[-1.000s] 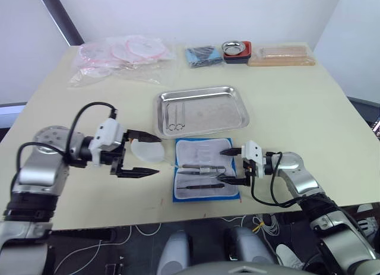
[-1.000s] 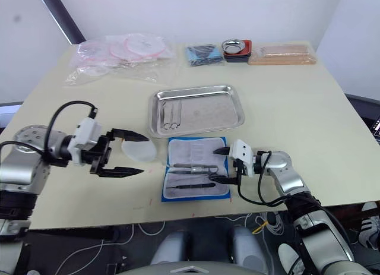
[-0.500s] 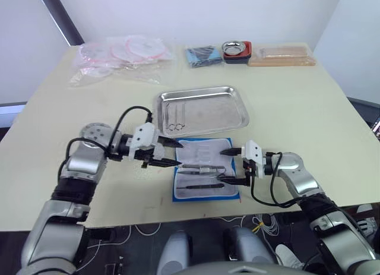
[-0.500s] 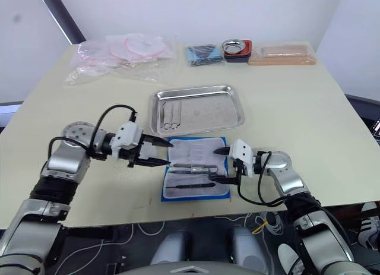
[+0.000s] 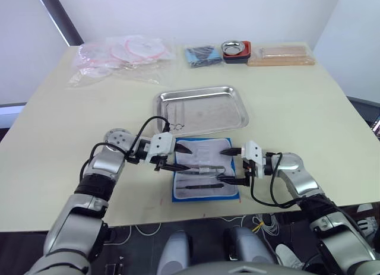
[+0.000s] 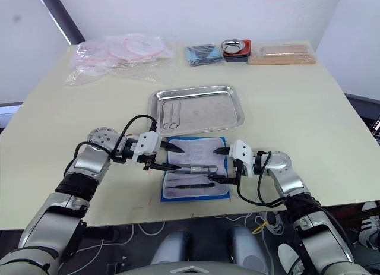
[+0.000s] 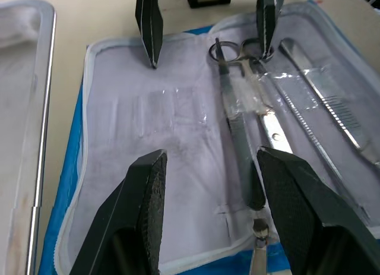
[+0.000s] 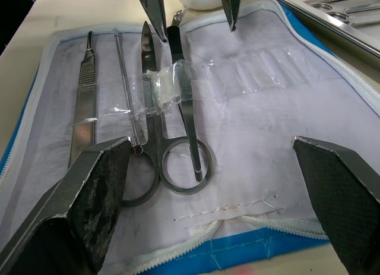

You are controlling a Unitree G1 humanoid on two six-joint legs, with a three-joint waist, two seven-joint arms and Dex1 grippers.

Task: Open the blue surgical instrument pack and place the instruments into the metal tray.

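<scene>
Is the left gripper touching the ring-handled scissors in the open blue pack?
Apart. In the left wrist view the left gripper hangs open above the ring-handled scissors, grey-white lining visible between.

A pale bench (image 5: 309, 114) carries the metal tray (image 5: 202, 110) at centre, the open blue surgical instrument pack (image 5: 205, 177) below it, plastic bags (image 5: 119, 58) upper left.

Head stereo pair: high, facing forward and down over the tabletop (image 5: 309, 108); both eyes share the whole scene. Left and right wrist cameras: low, close, facing each other across the open blue surgical instrument pack (image 7: 65, 168); both share its lining and the instruments (image 8: 172, 120).
</scene>
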